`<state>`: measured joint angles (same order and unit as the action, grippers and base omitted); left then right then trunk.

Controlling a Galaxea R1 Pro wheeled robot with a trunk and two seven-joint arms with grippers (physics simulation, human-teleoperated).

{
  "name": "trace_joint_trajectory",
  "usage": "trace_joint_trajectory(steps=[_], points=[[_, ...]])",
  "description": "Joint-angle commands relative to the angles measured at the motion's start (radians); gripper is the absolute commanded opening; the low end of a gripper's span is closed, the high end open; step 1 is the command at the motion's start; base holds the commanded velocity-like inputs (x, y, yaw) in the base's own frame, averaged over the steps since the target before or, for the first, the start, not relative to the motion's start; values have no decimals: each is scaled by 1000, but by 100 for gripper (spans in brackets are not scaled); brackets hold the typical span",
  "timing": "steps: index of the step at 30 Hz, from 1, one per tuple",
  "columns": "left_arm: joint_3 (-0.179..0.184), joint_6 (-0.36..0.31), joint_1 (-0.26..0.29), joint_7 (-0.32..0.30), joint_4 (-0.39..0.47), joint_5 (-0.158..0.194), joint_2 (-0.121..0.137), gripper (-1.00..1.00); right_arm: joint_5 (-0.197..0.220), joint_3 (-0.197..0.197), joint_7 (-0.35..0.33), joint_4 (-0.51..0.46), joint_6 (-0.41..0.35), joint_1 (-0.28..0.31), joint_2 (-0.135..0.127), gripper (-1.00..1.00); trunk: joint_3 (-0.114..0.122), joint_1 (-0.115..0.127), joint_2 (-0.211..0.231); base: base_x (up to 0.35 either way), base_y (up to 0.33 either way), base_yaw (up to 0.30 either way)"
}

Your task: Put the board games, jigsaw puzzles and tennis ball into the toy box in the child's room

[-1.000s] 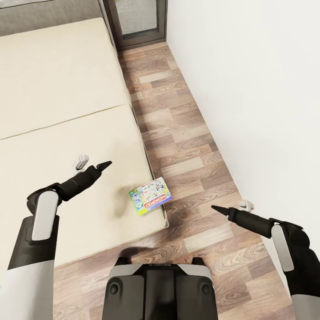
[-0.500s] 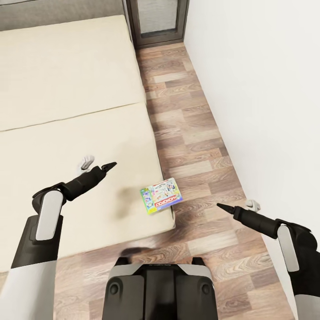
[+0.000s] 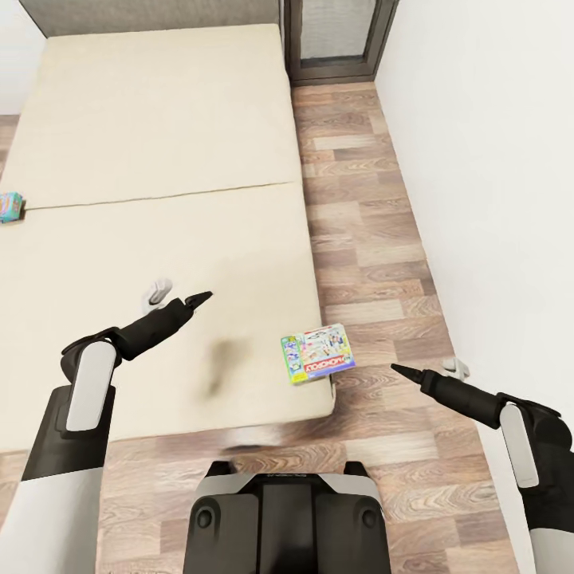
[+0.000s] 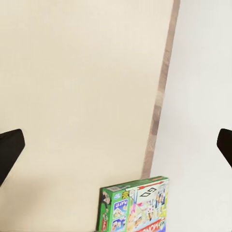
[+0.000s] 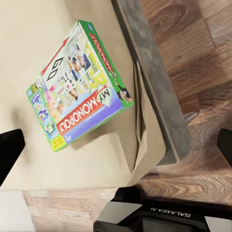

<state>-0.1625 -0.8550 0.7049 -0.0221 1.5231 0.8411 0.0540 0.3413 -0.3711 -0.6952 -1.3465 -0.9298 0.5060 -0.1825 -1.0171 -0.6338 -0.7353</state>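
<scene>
A green-white-red Monopoly board game [image 3: 319, 357] lies flat on the cream bed [image 3: 159, 159], at its near right corner by the edge. A second board game, small and blue [image 3: 9, 207], sits at the bed's far left side, cut off by the picture's edge. My left gripper [image 3: 199, 299] hovers over the mattress to the left of the Monopoly box [image 4: 137, 207], open and empty. My right gripper [image 3: 396, 369] hangs over the floor just right of that box [image 5: 79, 87], open and empty too. The toy box and the table are out of view.
Wood floor [image 3: 375, 239] runs in a strip between the bed and a white wall [image 3: 494, 159] on the right. A dark framed door [image 3: 335, 40] stands at the strip's far end, beside the grey headboard [image 3: 151, 12]. My base [image 3: 287, 518] is at the bed's foot.
The head view has swung left, so bed and floor sit further right in the picture. The blue box has come into sight at the left edge. Both arms hold their poses.
</scene>
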Motion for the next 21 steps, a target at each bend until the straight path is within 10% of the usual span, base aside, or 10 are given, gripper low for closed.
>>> trace_joint_trajectory(steps=[1,21], points=[[-1,-5,1,-2,0,-1,0,100,-1,-2,-4,0,-5,0,0,100,-1,0,-1,0,0,234],[24,-5,1,-1,0,154,-6,100,47,-45,-68,0,-6,0,-14,100,-32,-39,-71,0,0,67]])
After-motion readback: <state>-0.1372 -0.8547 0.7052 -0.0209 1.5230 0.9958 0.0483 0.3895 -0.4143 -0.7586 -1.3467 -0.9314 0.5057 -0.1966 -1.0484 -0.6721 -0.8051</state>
